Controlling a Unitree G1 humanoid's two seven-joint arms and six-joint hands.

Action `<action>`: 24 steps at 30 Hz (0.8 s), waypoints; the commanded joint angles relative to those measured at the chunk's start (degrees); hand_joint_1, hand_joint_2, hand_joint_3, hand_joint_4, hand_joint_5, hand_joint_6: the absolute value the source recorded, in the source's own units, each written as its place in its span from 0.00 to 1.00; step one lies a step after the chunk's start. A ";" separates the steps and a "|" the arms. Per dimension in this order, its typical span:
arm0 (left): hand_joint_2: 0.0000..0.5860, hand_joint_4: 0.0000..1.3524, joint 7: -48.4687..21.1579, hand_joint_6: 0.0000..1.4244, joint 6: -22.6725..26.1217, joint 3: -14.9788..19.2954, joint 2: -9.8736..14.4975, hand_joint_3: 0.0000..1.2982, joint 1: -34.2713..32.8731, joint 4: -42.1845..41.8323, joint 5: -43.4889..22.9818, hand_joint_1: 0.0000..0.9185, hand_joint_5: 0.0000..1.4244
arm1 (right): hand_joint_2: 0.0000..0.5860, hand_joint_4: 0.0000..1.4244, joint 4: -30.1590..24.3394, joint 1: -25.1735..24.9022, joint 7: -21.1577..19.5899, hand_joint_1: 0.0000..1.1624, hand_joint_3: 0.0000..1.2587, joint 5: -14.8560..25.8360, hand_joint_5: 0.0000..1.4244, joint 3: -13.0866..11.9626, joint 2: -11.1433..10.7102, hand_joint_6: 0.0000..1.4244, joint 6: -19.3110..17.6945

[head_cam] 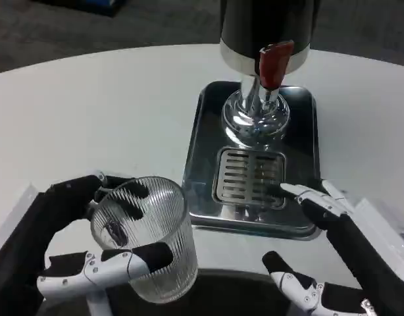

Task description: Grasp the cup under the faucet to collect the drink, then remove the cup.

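Note:
A clear ribbed glass cup (147, 235) is held upright over the table's front edge, left of the tray, and looks empty. My left hand (77, 243) grips it, fingers wrapped around its sides. The dispenser's dark body (268, 29) with its red tap lever (273, 62) stands at the back on a chrome base (256, 118). Below the faucet lies the slotted drip grate (248, 176), bare. My right hand (333, 253) hovers at the tray's front right corner, fingers spread, holding nothing.
The steel tray (201, 141) takes up the middle right of the round white table (90, 112). A white plate of my forearms shows at the left edge and another (386, 227) at the right. Dark floor lies beyond the table's far rim.

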 commanded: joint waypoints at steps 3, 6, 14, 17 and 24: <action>0.00 0.51 -0.22 0.34 -0.33 -0.19 0.50 0.50 -0.83 -0.31 -0.44 0.70 0.53 | 0.71 0.09 -0.12 0.43 0.18 0.53 0.16 0.26 0.02 0.06 0.30 0.00 -0.33; 0.00 0.51 -0.06 0.34 -0.58 -0.58 0.52 0.50 -1.72 0.28 -0.13 0.70 0.53 | 0.71 0.09 -0.11 0.55 0.27 0.53 0.16 0.13 0.02 0.11 0.30 0.00 -0.27; 0.00 0.51 0.51 0.34 -2.56 0.79 1.85 0.50 -5.01 4.62 0.81 0.70 0.53 | 0.71 0.09 0.35 -0.15 0.70 0.53 0.16 -0.48 0.02 1.41 0.50 0.00 0.02; 0.00 0.51 1.11 0.34 -4.08 1.28 2.59 0.50 -6.87 7.60 1.27 0.70 0.53 | 0.71 0.09 0.49 -0.39 0.78 0.53 0.16 -0.57 0.02 1.66 0.50 0.00 0.18; 0.00 0.51 2.98 0.34 -11.31 0.66 3.90 0.50 -14.18 20.22 3.40 0.70 0.53 | 0.71 0.09 0.46 -0.73 1.07 0.53 0.16 -0.72 0.02 1.62 0.59 0.00 0.43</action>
